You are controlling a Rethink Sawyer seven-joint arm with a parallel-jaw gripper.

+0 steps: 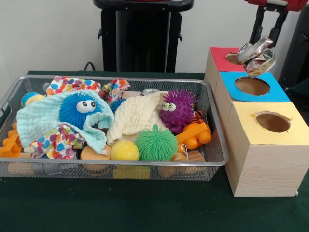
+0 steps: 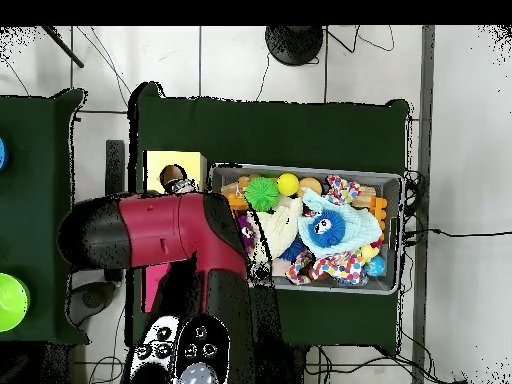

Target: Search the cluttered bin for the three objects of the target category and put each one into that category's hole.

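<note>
My gripper (image 1: pixel 259 50) is shut on a crumpled silvery can (image 1: pixel 258 62) and holds it in the air above the far edge of the yellow-surround hole in the pale wooden box (image 1: pixel 263 159). The wire mesh bin (image 1: pixel 120 79) stands to the left of the box, full of toys and cloths. The top of a second silvery can (image 1: pixel 150 91) peeks out at the bin's back, behind a cream cloth (image 1: pixel 133 118). In the overhead view the red arm (image 2: pixel 170 232) covers most of the box; the bin's rim (image 2: pixel 300 170) shows beside it.
The red-surround hole (image 1: pixel 231 58) lies behind the blue one and the yellow-surround hole (image 1: pixel 273 121) in front. The bin holds a purple spiky ball (image 1: pixel 177 108), a green spiky ball (image 1: pixel 155 143), a blue spiky ball (image 1: pixel 79 108), a smooth yellow ball (image 1: pixel 124 151), orange blocks (image 1: pixel 194 137) and patterned cloths (image 1: pixel 55 142).
</note>
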